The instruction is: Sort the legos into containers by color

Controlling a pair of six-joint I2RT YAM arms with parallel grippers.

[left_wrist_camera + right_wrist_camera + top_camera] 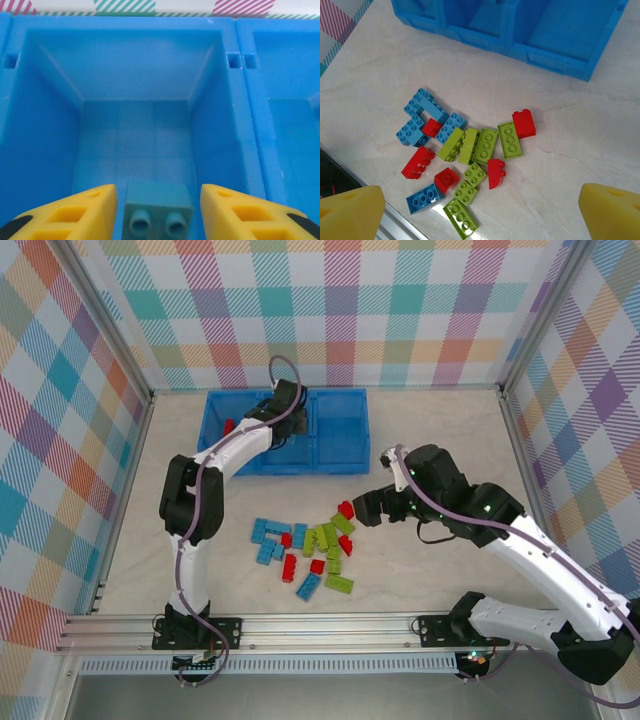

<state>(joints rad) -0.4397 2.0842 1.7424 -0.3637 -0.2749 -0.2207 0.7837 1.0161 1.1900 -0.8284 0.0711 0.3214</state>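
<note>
Over the middle compartment of the blue tray, the left tool hangs with its yellow fingers parted. A light blue brick sits between them, studs toward the camera. There is a thin gap on either side of it, so neither finger touches it. Whether it rests on the compartment floor I cannot tell. A red brick lies in the left compartment.

On the bench, the loose bricks lie in a mixed cluster of red, light blue and lime green, near the tray's front wall but apart from it. The right tool hovers just beside the cluster's right edge, jaws spread wide and empty, closest to a lone red brick.
</note>
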